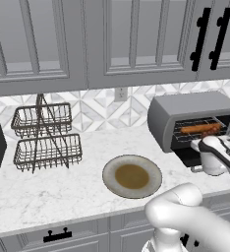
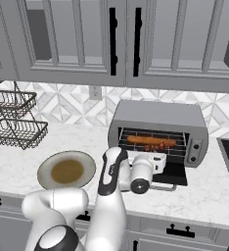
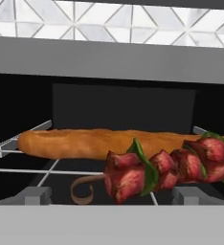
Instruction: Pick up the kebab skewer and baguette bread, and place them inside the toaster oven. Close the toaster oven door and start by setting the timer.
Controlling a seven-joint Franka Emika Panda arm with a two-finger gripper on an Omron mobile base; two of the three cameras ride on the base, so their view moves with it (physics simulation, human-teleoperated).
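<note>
Kebab skewer (image 3: 166, 167) beside baguette bread (image 3: 104, 142)

The toaster oven (image 2: 158, 116) was grey metal with a black cavity. On its rack (image 3: 18, 143) of pale wire, the baguette bread (image 3: 95, 142) was orange-brown. The kebab skewer (image 3: 166, 167) carried red chunks with green pieces between them. The plate (image 1: 132, 176) was beige with a brown centre. The counter (image 1: 63, 189) was white marble; the backsplash (image 1: 100, 110) bore a grey-and-white triangle pattern. The cabinets (image 1: 122, 39) were grey with black handles. The wire baskets (image 1: 45, 135) were dark.
</note>
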